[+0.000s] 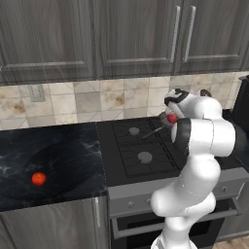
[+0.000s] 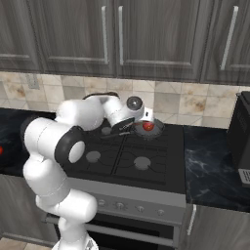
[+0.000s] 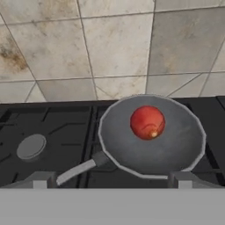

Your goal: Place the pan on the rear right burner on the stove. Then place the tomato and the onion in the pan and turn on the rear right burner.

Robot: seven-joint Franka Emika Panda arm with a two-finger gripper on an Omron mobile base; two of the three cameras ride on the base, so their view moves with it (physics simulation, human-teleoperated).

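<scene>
The dark-grey pan (image 3: 151,145) sits at the rear right of the black stove (image 1: 141,168), its long handle (image 3: 77,170) pointing left. It covers the rear right burner. The dull red onion (image 3: 147,122) lies inside the pan (image 2: 149,129). My gripper (image 3: 110,181) hovers just in front of and above the pan, open, with nothing between its fingertips (image 3: 40,180). From the right base the gripper (image 2: 142,118) hangs beside the onion (image 2: 148,126). The bright orange-red tomato (image 1: 39,178) rests far left on the dark marble counter (image 1: 63,146).
The rear left burner cap (image 3: 31,146) lies bare beside the pan's handle. Tiled wall rises close behind the stove, with cabinets overhead. A black appliance (image 2: 242,141) stands on the counter to the stove's right. My own arm blocks much of the stove's right side from the left base.
</scene>
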